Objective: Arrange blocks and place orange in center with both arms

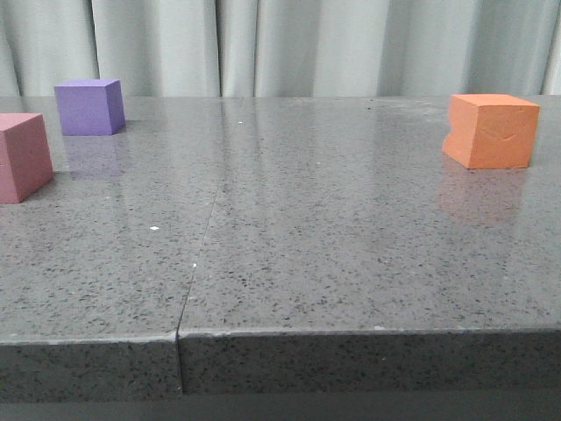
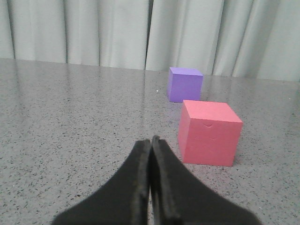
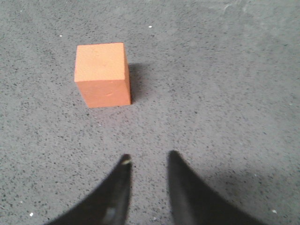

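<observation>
Two jaws empty, left pressed together, right parted, orange cube ahead, untouched.

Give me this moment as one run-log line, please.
left gripper shut, empty | right gripper open, empty | orange cube right, untouched | centre unfilled

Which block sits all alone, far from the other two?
The orange block, alone on the table's right side. The purple block and pink-red block sit together on the left.

Matte foam-like orange cube; glossy speckled grey stone tabletop; pleated cloth curtain.
</observation>
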